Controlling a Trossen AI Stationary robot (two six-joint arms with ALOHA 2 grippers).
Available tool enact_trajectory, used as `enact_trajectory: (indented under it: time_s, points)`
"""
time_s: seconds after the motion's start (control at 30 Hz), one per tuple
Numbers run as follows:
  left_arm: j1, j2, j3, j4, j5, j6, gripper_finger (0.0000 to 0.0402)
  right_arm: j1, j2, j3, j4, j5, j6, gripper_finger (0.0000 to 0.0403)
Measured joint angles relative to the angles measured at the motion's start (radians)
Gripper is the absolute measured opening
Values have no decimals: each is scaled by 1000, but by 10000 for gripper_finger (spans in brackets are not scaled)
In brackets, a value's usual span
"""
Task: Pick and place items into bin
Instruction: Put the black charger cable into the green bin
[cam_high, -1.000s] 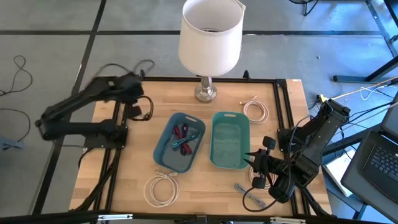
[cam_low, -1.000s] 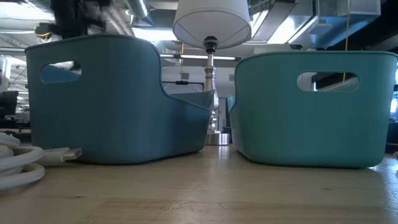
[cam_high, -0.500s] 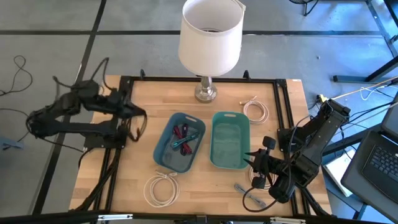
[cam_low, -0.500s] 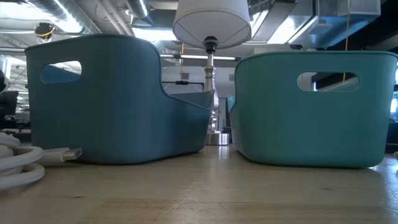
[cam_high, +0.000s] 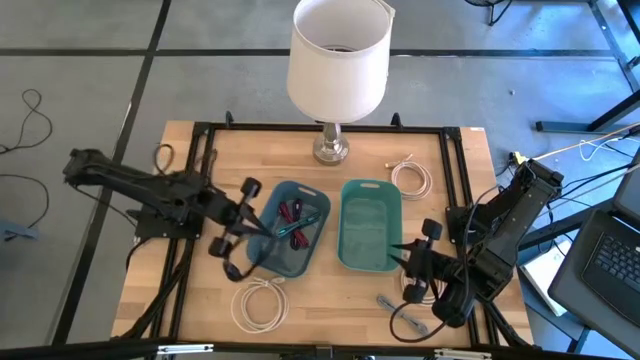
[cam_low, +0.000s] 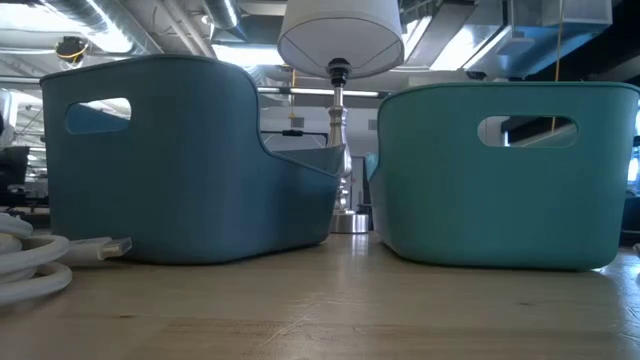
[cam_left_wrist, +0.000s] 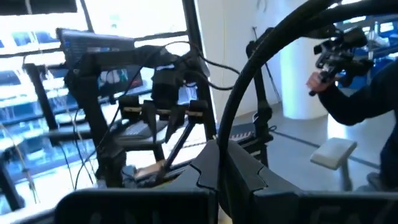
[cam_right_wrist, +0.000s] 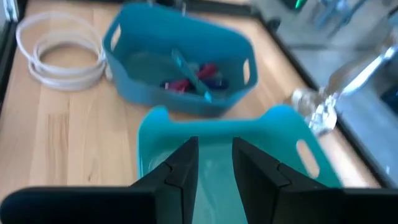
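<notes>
My left gripper (cam_high: 247, 226) is at the left rim of the blue bin (cam_high: 290, 228), shut on the thin black cable loop (cam_left_wrist: 261, 74). The blue bin holds red, purple and teal strap pieces (cam_right_wrist: 189, 78). The teal bin (cam_high: 370, 225) stands to its right. My right gripper (cam_high: 402, 258) waits at the teal bin's near right corner, its fingers (cam_right_wrist: 186, 162) a narrow gap apart and empty. White coiled cables lie flat at the near left (cam_high: 260, 300) and the far right (cam_high: 410, 175). A grey strap piece (cam_high: 385, 300) lies near the front edge. My left gripper pinches the black cable loop between its two fingers; the cable comes out from between them (cam_left_wrist: 219, 155) and arcs away past the camera. In the high view part of the loop (cam_high: 236, 268) hangs off the gripper beside the blue bin, clear of the table.
The white-shaded lamp (cam_high: 338, 60) stands at the table's far edge behind the bins. A black frame (cam_high: 190, 240) runs along the table's sides. A person's sleeve and hands (cam_left_wrist: 348, 74) show in the room beyond. Bare wood lies between the bins and the front edge.
My left gripper has gone from the table's far left corner toward the near edge and the right, to the blue bin's left rim. The black cable loop has travelled with it, hanging from the fingers. My right arm has kept still.
</notes>
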Motion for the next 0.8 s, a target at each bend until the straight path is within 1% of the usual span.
enact_trajectory:
  time_s: [0.13,0.23,0.3,0.4,0.5,0.6,0.67,0.8]
  points:
    - [-20,149,0,203,-3,74,3,-10,0,0,126,84,-137,102]
    - [-9,246,0,350,-19,90,3,-33,0,0,262,121,-289,102]
    - [3,301,26,392,-17,92,3,-55,0,0,361,131,-401,102]
    - [19,378,98,379,-16,106,3,-104,0,0,495,114,-560,102]
    - [30,447,192,316,15,146,3,-163,0,0,577,30,-674,102]
    - [34,496,285,215,32,189,3,-210,0,0,613,-53,-725,102]
    - [40,518,335,152,31,213,3,-233,0,0,626,-89,-744,102]
    - [56,550,378,130,49,208,3,-265,0,0,678,-138,-812,102]
